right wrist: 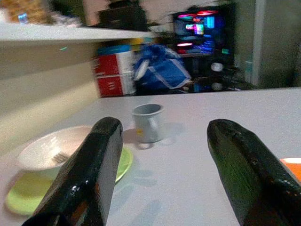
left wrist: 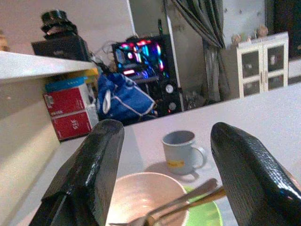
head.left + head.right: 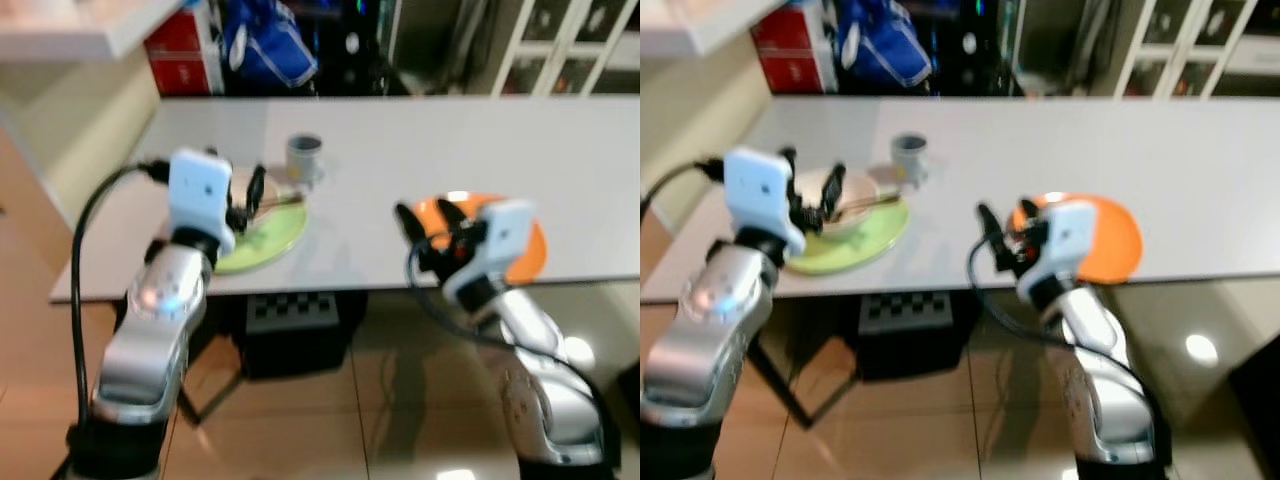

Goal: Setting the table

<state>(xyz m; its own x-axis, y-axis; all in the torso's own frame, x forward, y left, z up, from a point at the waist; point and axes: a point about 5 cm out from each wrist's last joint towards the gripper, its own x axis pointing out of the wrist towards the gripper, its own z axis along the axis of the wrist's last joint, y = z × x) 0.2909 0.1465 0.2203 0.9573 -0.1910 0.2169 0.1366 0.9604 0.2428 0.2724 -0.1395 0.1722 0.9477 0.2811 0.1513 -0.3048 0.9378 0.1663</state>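
Observation:
On the white table (image 3: 420,150) a green plate (image 3: 862,240) carries a pale bowl (image 2: 143,195), and a fork with a wooden utensil (image 2: 188,197) rests across the bowl. A grey mug (image 3: 304,158) stands just behind the plate. An orange plate (image 3: 1110,240) lies near the table's front edge on the right. My left gripper (image 3: 238,190) hovers open over the near side of the bowl, holding nothing. My right gripper (image 3: 425,215) is open and empty at the orange plate's left rim. In the right wrist view the mug (image 1: 148,122) and the bowl (image 1: 56,150) lie ahead of the gripper.
Red boxes (image 3: 185,50) and a blue bag (image 3: 265,45) stand behind the table's far left. A pale counter (image 3: 70,30) runs along the left. White cabinets (image 3: 560,45) are at the back right. A dark box (image 3: 290,325) sits under the table on the tiled floor.

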